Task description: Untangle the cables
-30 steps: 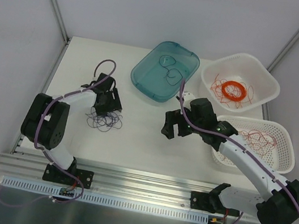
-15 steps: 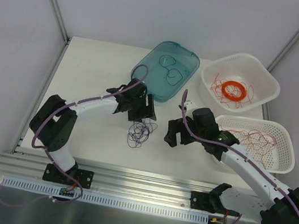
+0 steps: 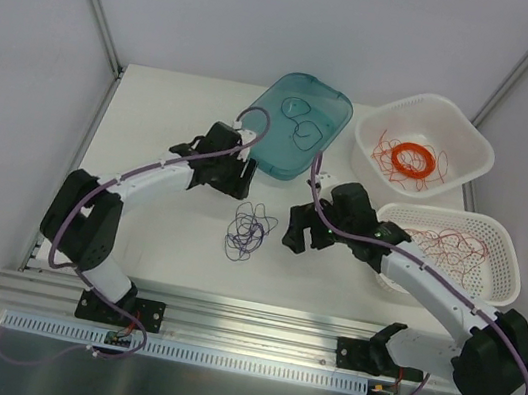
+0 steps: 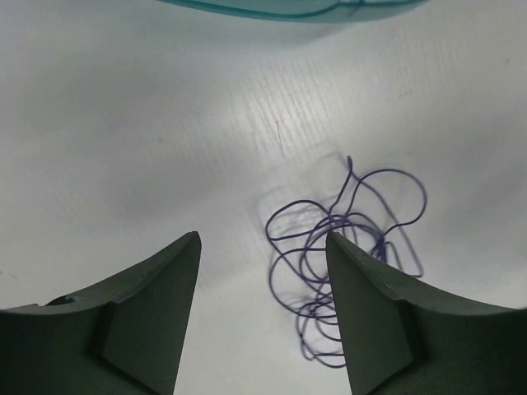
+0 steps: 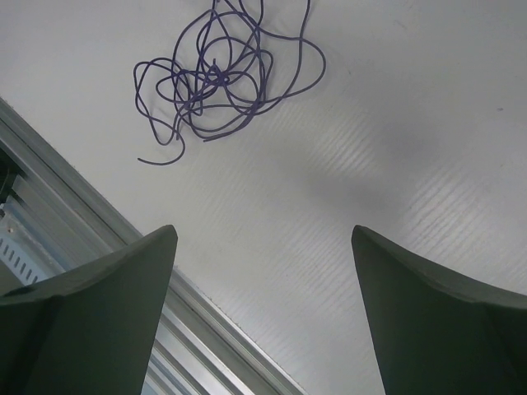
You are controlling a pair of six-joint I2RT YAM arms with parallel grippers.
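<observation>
The table (image 5: 395,164) is matt white, finely ribbed like plastic board. The teal tray (image 3: 287,151) is glossy translucent plastic, and the slotted white basket (image 3: 510,274) is plastic too. The thin purple cables (image 4: 338,263) look smooth. The left fingers (image 4: 156,313) are matt dark grey.

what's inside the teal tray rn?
Two thin dark wire loops lie loose in the teal tray. The left arm's purple hose crosses its near-left edge, so the strip beneath it cannot be seen.
</observation>
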